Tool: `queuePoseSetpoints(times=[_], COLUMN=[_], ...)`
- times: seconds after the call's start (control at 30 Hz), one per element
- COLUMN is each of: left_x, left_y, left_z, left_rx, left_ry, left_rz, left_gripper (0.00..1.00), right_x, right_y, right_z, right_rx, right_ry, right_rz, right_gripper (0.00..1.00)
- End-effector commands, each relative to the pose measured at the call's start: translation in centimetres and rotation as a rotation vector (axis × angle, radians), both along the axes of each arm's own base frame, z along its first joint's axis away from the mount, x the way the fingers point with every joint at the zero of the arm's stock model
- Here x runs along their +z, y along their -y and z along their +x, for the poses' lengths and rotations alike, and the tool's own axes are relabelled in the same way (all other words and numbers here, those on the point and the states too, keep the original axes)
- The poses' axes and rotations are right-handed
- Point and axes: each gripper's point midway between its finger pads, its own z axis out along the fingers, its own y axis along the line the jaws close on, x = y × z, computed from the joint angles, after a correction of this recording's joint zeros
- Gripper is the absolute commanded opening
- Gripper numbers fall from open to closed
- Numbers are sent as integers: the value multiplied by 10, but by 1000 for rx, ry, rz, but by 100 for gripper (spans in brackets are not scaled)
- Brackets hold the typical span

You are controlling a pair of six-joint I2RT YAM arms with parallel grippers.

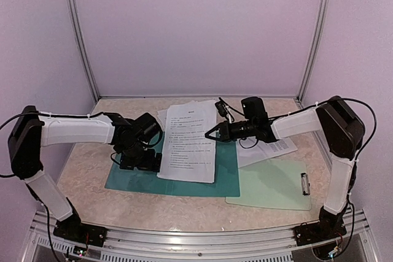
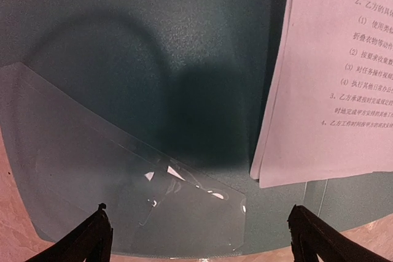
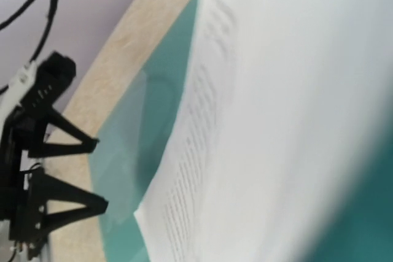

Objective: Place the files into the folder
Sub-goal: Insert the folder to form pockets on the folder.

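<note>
White printed files [image 1: 189,142] lie on the right half of the teal folder [image 1: 132,181], their upper edge overhanging onto the table [image 1: 89,176]. The left gripper [image 1: 140,162] is over the folder's left side, fingers spread wide and empty. The right gripper [image 1: 210,132] has its jaws together at the files' right edge; whether it pinches paper cannot be told.

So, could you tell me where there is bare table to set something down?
Bare table lies left of the folder and along its near edge, up to the clipboard. The middle is crowded: files, left pincer, right pincer.
</note>
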Motion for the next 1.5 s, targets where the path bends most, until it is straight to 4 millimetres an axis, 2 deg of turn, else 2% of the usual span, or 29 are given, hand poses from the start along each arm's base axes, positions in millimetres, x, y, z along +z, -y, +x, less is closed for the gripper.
queuePoseSetpoints(times=[0.0,0.2,0.33,0.47,0.67,1.17,1.47], left_x=[-11,-24,-37,-43,-50,-73,-74], left_y=[11,12,6,5,-10,-14,-12], left_z=[-5,-8,-13,-14,-15,-31,-35], left_rx=[36,85,88,101,121,142,144], left_ry=[-50,-107,-151,-177,-186,-241,-235], left_rz=[-37,-13,39,23,80,58,42], left_gripper=[97,99,95,88,82,46,39], right_x=[4,-4,-11,-11,-13,-19,-22], right_y=[16,15,16,14,14,17,11], right_z=[9,5,3,1,1,-1,-1], right_rx=[-30,-19,-22,-15,-12,-11,-1], right_ry=[39,27,21,22,28,23,19], right_rz=[-39,-30,-36,-32,-51,-79,-84], right_gripper=[0,0,0,0,0,0,0])
